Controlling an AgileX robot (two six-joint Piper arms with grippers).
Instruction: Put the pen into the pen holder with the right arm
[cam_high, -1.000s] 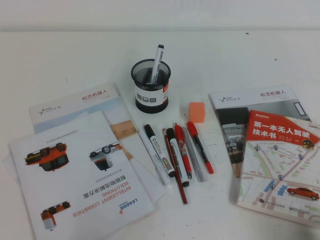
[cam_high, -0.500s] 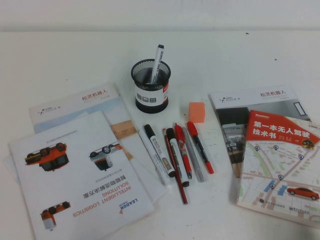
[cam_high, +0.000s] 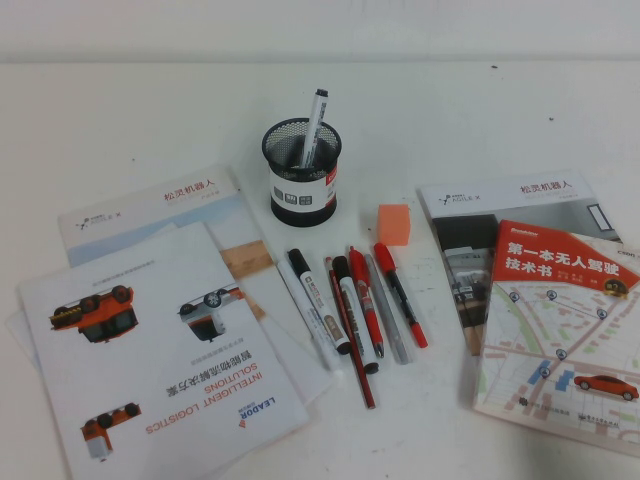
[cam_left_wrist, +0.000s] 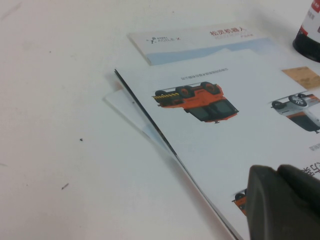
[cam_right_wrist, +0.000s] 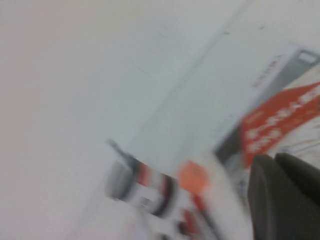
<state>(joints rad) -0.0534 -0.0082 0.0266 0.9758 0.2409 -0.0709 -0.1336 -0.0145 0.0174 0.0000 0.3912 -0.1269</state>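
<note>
The pen (cam_high: 400, 293), slim with a red cap, thin black barrel and red tail, lies on the table at the right end of a row of pens. The pen holder (cam_high: 303, 170), a black mesh cup with a white label band, stands behind the row with a white marker (cam_high: 315, 124) upright in it. It shows blurred in the right wrist view (cam_right_wrist: 145, 187). Neither arm shows in the high view. My right gripper (cam_right_wrist: 274, 160) is shut and empty, well away from the pens. My left gripper (cam_left_wrist: 277, 172) is shut and empty over a brochure (cam_left_wrist: 225, 130).
Beside the pen lie a grey pen (cam_high: 388, 312), a thicker red pen (cam_high: 365, 300), two black-capped white markers (cam_high: 352, 308) and a thin dark red pencil. An orange block (cam_high: 394, 224) sits behind them. Brochures (cam_high: 160, 360) lie on the left, books (cam_high: 560, 320) on the right.
</note>
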